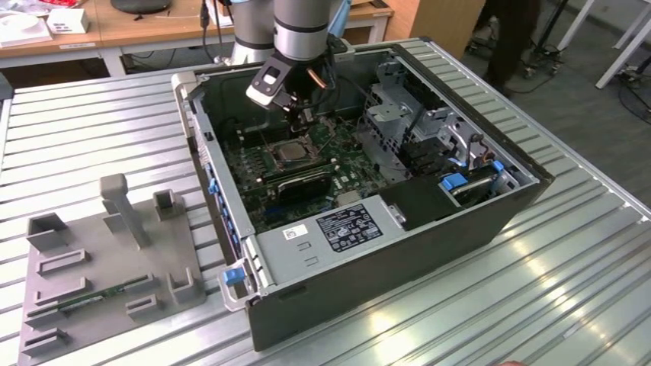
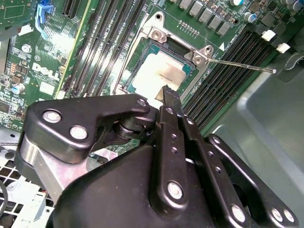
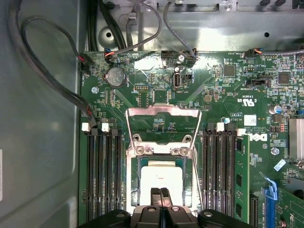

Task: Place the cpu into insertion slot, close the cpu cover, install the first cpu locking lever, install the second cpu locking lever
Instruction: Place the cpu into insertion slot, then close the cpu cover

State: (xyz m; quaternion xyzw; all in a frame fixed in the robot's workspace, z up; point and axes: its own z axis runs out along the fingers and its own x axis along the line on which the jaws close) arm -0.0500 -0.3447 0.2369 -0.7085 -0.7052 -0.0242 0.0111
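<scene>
Gripper [image 3: 160, 192] pinched shut and empty, hovering right over the cpu [image 3: 161, 178], which looks seated in the insertion slot [image 3: 138, 184]. The cpu cover [image 3: 161, 110] lies flipped open, so I'd say closing it is the step in hand.

Probably a lab or workshop: ribbed metal workbench [image 1: 102, 122], wooden desks [image 1: 152, 27] behind it.

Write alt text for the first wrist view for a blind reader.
A silver cpu sits in the insertion slot on a green board, the shut gripper poised at its edge. The cpu cover lies swung open; memory slots flank it.
</scene>
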